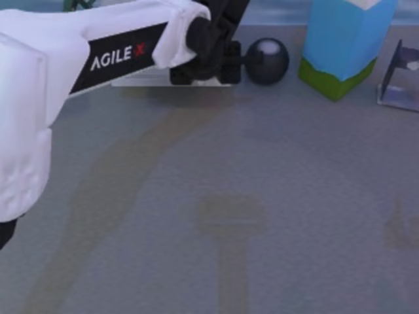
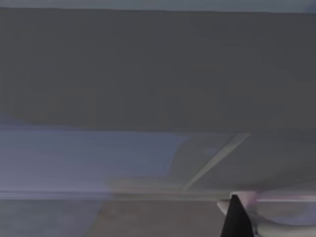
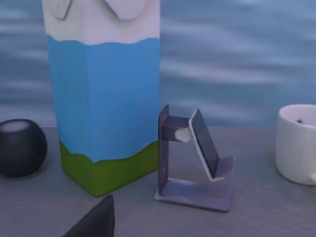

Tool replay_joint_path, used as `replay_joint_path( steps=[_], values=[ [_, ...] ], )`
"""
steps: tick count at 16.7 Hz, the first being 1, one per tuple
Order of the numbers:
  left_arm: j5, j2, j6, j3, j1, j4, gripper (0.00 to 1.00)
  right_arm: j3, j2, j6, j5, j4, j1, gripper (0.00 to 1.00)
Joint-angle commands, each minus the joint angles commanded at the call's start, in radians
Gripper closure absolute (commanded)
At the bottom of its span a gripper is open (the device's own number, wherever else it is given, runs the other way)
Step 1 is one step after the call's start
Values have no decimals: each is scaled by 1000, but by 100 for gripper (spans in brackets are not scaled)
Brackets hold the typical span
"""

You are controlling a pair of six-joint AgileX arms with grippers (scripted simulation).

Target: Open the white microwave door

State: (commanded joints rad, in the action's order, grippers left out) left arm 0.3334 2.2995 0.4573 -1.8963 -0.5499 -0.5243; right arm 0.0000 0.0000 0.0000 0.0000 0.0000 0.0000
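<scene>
My left arm reaches across the back left of the table, and its gripper [image 1: 208,60] sits at the white microwave [image 1: 141,80]. Only a thin white strip of the microwave shows under the arm in the top view. Up close in the left wrist view, the grey window of the microwave door [image 2: 158,74] fills most of the picture. A rounded white edge [image 2: 281,222] lies beside one dark tip of the gripper. Whether the gripper grips the door cannot be made out. My right gripper [image 3: 96,224] shows only as a dark tip low over the table, touching nothing.
A black ball [image 1: 267,60] rests just right of the left gripper. The tall blue-and-green carton [image 1: 344,46] stands at the back right, with a purple phone stand [image 1: 400,82] beside it. A white mug [image 3: 296,143] stands farther right.
</scene>
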Motion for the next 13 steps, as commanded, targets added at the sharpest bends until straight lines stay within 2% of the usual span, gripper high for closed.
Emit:
replay_joint_path(
  steps=[1,2,13],
  values=[
    [0,0,0,0,0,0,100,0,0,0,0,0,0,0],
    [-14,-30,3,57,-35,-9,100,0,0,0,0,0,0,0],
    [20,-99,26,164,-30,56,100,0,0,0,0,0,0,0]
  ],
)
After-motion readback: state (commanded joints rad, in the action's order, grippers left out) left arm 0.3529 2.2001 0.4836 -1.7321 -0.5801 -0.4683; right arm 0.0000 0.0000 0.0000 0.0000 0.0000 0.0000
